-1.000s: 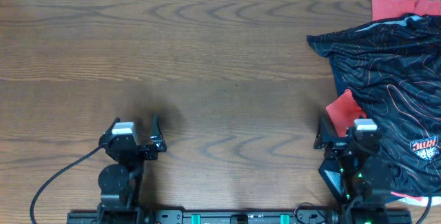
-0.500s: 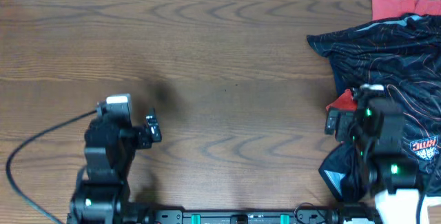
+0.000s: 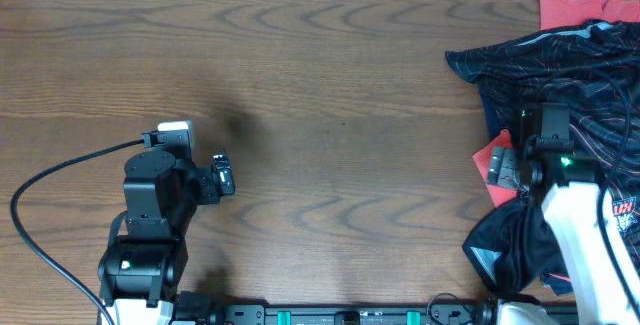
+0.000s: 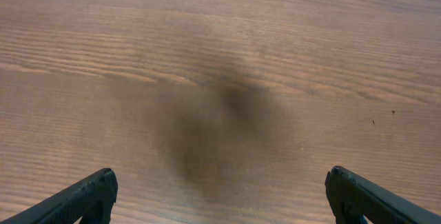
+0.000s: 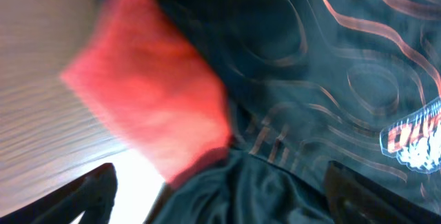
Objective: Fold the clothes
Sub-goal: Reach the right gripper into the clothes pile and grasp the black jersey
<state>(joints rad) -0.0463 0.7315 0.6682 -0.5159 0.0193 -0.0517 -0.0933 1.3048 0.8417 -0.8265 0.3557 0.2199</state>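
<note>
Black fingertips frame the bottom of both wrist views, so we start close in. The left gripper (image 4: 220,193) is spread wide above the bare brown wooden table (image 4: 207,38). There is nothing between its fingers, only a dark blot of shadow on the grain. From overhead we see that arm on the table's left side, a black cable (image 3: 40,200) looping away from it.

Over on the right, the right gripper (image 5: 220,189) is spread wide too. It hangs over the black jersey (image 5: 331,79), where a red cloth (image 5: 151,107) pokes out at the hem. We can't tell whether the fingers touch fabric. An orange and white logo (image 5: 413,138) shows to the right.

Farther out, the jersey lies crumpled along the table's right edge, well apart from the left arm. At the far right corner there's a red fabric (image 3: 575,5) just beyond it.
</note>
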